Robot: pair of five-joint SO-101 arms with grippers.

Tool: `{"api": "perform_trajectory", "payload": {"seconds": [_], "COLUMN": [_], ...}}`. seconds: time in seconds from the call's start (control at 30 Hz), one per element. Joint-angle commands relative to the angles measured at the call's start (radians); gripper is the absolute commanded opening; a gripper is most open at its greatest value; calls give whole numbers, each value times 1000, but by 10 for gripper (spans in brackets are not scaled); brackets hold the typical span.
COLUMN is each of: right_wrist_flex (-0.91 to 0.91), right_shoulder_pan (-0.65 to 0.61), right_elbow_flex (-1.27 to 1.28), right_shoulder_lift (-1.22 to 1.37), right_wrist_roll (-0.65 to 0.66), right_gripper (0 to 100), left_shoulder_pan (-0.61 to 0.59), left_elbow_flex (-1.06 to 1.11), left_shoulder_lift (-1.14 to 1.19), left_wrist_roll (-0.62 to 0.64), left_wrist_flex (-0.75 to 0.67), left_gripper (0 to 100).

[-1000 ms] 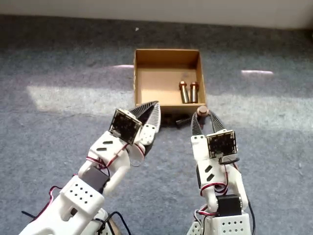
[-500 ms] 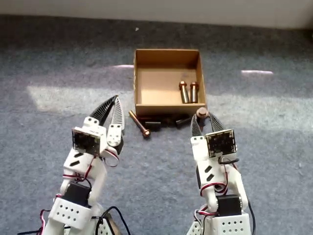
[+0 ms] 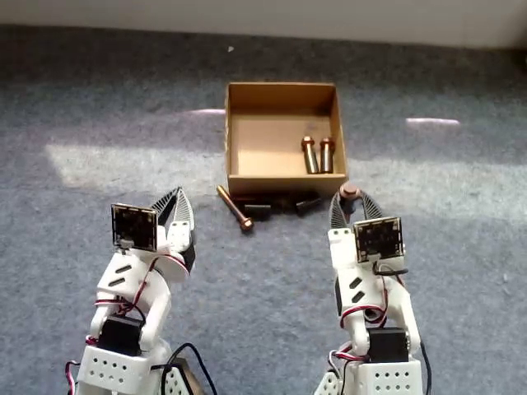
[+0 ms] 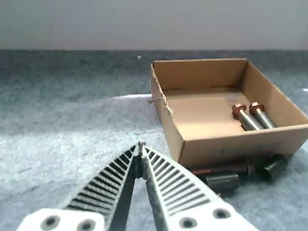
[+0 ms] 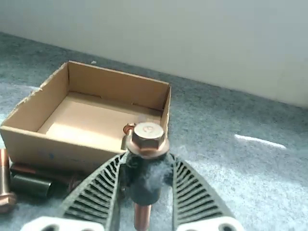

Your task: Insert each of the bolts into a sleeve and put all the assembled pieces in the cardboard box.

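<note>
High view: my grey, carpet-like surface (image 3: pixel 99 107) ends at a pale wall (image 3: pixel 263 10), with sun patches (image 3: pixel 90 164) across it. The cardboard box (image 3: pixel 280 183) sits toward the far edge, 2 sleeved bolts (image 3: pixel 318 155) inside. My right tool (image 3: pixel 351 200) grips a bolt (image 5: pixel 148 137) in a dark sleeve (image 5: pixel 146 180), just beside the box's near wall. My left tool (image 3: pixel 177 196) is closed and empty, near a loose bolt (image 3: pixel 234 207) and loose sleeves (image 3: pixel 258 211).

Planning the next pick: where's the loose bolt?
High view: the loose bolt lies on the carpet outside the cardboard box's near-left corner, beside a black sleeve.
</note>
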Motion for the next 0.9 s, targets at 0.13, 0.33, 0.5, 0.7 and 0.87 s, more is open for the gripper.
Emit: {"api": "perform_trajectory", "payload": {"seconds": [0.13,0.33,0.5,0.7,0.87], "right_wrist_flex": [248,303,285,42,-237], "right_shoulder_pan": [16,10,-67,-99,-99], "right_elbow_flex": [-110,-274,-394,-595,-716], "right_shoulder_lift": [-12,-7,194,628,977], "right_wrist_roll": [-2,-2,-2,-3,-3], "right_gripper": [5,5,5,5,5], "left_shoulder_pan": [-12,-71,-107,-107,-107], "left_elbow_flex": [22,22,22,22,22], "left_shoulder_lift": [-53,-53,-53,-53,-53], "left_wrist_roll": [6,-28,-138,-137,-137], "left_wrist_flex": [245,244,235,229,229], "left_gripper": [6,7,7,7,7]}}
